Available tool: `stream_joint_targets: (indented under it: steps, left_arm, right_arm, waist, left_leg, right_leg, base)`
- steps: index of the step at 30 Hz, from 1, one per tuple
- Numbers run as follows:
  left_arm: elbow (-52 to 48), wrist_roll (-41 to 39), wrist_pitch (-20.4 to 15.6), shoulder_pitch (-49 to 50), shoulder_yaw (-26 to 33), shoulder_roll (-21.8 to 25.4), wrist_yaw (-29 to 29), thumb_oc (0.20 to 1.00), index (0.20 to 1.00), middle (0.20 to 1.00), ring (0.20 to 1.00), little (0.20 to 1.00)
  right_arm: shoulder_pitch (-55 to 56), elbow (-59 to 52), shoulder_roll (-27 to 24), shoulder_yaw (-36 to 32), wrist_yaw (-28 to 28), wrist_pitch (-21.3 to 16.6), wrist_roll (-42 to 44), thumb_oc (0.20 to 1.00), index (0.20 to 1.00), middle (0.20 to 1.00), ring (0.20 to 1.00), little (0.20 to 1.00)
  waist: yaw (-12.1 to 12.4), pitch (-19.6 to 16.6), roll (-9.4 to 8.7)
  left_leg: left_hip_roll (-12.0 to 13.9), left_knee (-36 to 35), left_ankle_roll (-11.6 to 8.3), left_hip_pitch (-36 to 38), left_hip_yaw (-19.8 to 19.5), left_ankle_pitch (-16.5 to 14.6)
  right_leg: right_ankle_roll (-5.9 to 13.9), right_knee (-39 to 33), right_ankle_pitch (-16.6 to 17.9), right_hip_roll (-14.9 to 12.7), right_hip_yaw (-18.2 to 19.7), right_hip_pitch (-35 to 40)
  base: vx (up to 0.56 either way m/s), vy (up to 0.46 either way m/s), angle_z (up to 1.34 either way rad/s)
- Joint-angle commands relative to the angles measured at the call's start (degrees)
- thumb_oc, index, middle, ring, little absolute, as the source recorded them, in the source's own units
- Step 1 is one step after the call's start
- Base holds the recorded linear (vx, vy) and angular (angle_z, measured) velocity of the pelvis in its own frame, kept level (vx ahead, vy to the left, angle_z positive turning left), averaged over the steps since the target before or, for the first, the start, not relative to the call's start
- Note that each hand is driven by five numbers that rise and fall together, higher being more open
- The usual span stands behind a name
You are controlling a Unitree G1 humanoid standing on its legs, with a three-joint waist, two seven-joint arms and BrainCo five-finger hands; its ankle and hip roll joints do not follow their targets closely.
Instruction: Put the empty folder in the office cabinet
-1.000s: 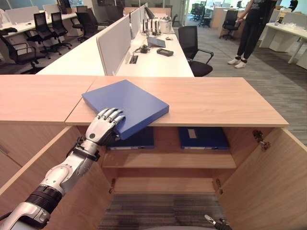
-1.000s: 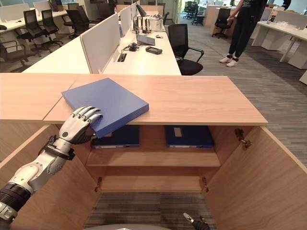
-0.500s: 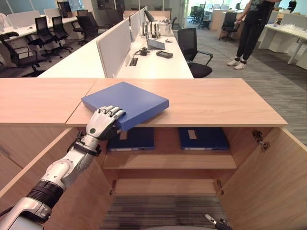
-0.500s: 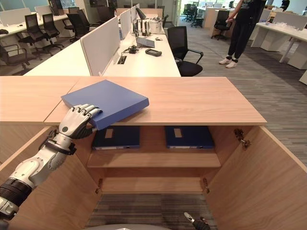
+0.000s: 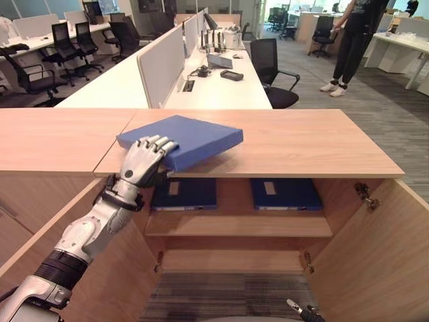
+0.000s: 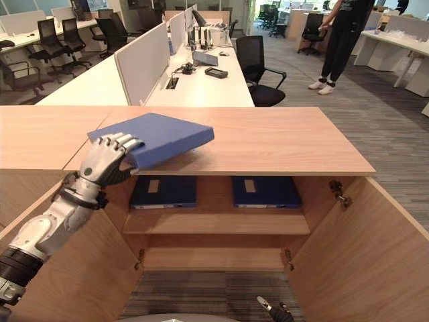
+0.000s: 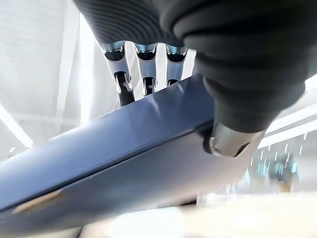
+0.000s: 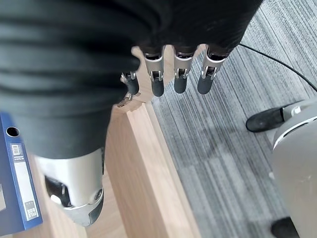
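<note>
- We have the blue folder (image 5: 181, 139) in our left hand (image 5: 143, 163) at the near-left corner. The fingers (image 5: 155, 143) curl over its top face and the thumb is tucked under, as the left wrist view shows.
- The folder sits tilted: the held corner is raised off the worktop (image 5: 315, 144), while the far part appears to rest on the wood.
- Our right hand (image 8: 124, 99) hangs low beside the open right door (image 5: 375, 255), fingers relaxed and apart, holding nothing.
- Inside the cabinet, two dark blue binders (image 5: 287, 194) lie flat on the upper shelf (image 5: 238, 225); the shelf below looks free.
- Risk: we grip one corner only, so once the folder leaves the worktop its weight could twist it out of the pinch and drop it.
- Risk: bringing it down and inward, the far edge could catch the worktop lip or strike the left door (image 5: 107, 268).
- Risk: sliding it onto the upper shelf could shove the binders lying there; the lower shelf seems the safer target.
</note>
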Motion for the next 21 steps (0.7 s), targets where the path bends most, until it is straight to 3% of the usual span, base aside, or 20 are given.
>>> stream_joint_targets:
  steps: [1,7,11,21]
  left_arm:
    - [-1.2,-4.5,-0.2,-8.8,7.0,1.1,4.3,0.200,0.200,0.200,0.200,0.200]
    - [-11.6,-10.0,-1.8,-15.3,15.4,2.4,7.8,0.200,0.200,0.200,0.200,0.200]
    - [-18.4,-19.1,-4.4,-16.8,20.4,-1.1,9.2,0.200,0.200,0.200,0.200,0.200]
    - [-23.8,-31.5,-8.2,-17.8,20.3,-6.6,8.1,0.200,0.200,0.200,0.200,0.200]
  right_arm:
    - [-5.6,2.5,1.5,-0.8,0.4,-1.3,0.6,1.000,1.000,1.000,1.000,1.000]
    - [-6.2,4.2,1.6,0.3,1.0,-1.3,-0.5,1.000,1.000,1.000,1.000,1.000]
    - [-6.7,4.5,1.5,0.7,0.9,-1.0,-1.3,1.000,1.000,1.000,1.000,1.000]
    - [-7.3,3.9,1.0,1.1,0.2,-0.7,-2.0,1.000,1.000,1.000,1.000,1.000]
  waist:
    - [1.2,1.9,-0.38]
    - [2.0,1.3,0.23]
    - [2.5,1.7,0.56]
    - [3.2,2.0,0.93]
  left_leg:
    - [-0.5,0.7,-0.47,6.0,-2.4,-9.5]
    - [-0.7,0.7,-0.70,5.6,-2.8,-9.9]
    - [-1.0,0.7,-0.61,5.1,-3.4,-9.0]
    - [-1.1,0.7,-0.53,4.7,-4.7,-8.9]
  right_leg:
    - [4.03,1.0,1.9,-1.4,-1.2,-2.8]
    - [3.91,0.7,1.5,-1.3,-1.6,-2.7]
    - [3.53,1.0,1.8,-1.3,-2.3,-2.9]
    - [3.15,1.1,1.4,-1.2,-3.4,-2.5]
  base:
    - [0.00,0.000,0.00]
    - [0.00,-0.013,0.03]
    - [0.00,-0.022,0.14]
    - [0.00,-0.010,0.05]
